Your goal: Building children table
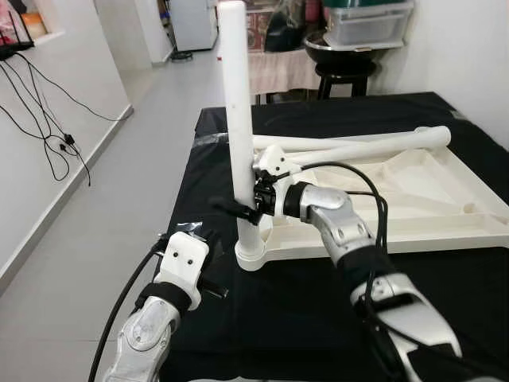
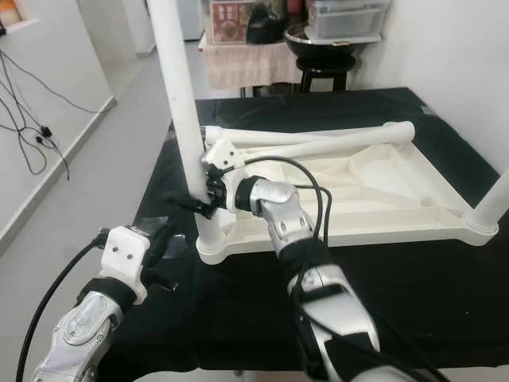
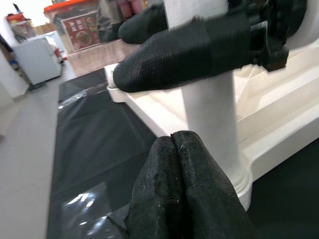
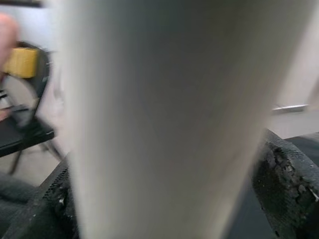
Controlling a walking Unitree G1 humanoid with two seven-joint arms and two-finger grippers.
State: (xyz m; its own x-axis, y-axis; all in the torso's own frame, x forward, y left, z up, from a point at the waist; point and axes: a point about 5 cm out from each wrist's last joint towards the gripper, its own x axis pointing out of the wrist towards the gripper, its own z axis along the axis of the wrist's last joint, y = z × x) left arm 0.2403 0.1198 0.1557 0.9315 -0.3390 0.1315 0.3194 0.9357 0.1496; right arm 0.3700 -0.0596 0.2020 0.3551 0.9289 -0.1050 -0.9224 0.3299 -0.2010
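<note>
The left gripper (image 1: pixel 208 280) hovers low over the black cloth (image 1: pixel 262 318), at about seven o'clock from the socket, its fingers (image 3: pixel 179 199) pressed together on nothing; if it lifts or swings toward three o'clock it could knock the base of the leg. Just past it, the upright table leg (image 1: pixel 236 119) stands in the corner socket (image 1: pixel 250 256) of the upturned white tabletop (image 1: pixel 413 199), and I judge it is being seated or turned there. The right gripper (image 1: pixel 253 200) is clenched around the leg low down, one finger on each side. The chief risk is a crooked push: force away from the leg's line could jam it in the socket or tilt the whole top on the slippery cloth. A loose grip would let the smooth tube spin or slide through the fingers. At one o'clock, two spare legs (image 1: pixel 358 145) lie across the far edge of the top and could roll off if it lurches. Another fitted leg (image 2: pixel 495 205) stands at the three o'clock corner.
</note>
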